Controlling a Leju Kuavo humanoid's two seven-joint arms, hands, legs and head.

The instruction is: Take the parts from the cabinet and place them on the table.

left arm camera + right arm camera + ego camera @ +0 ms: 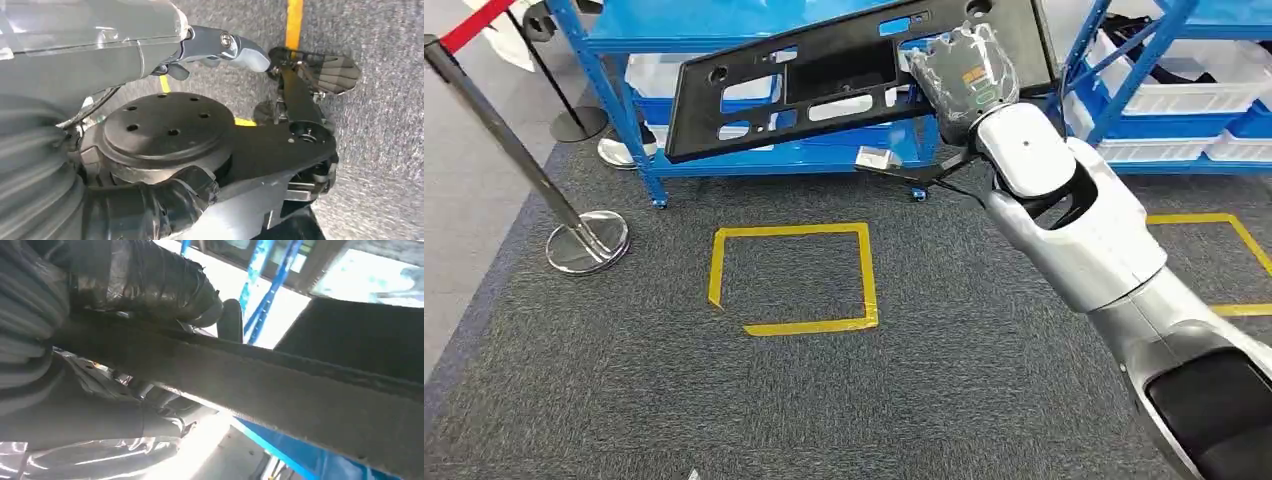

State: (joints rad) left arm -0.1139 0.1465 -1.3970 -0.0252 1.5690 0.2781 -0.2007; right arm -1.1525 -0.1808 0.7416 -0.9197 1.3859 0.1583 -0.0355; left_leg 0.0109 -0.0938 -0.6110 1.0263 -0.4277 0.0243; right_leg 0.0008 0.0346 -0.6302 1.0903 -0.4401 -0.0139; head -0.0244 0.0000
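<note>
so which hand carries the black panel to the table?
Right. The right hand already grips the black panel, lifted in front of the blue rack. The left hand hangs low over the carpet, holding nothing.

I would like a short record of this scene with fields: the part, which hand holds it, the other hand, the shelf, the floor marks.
part: long black plastic panel with cut-out openings, tilted, in the air in front of the shelf
holding hand: right hand, gripping the panel near its right end
left hand: left hand hangs over grey carpet, fingers apart, holding nothing
shelf: blue metal rack with white bins
floor marks: yellow tape square on the carpet; a chrome post base to its left
</note>
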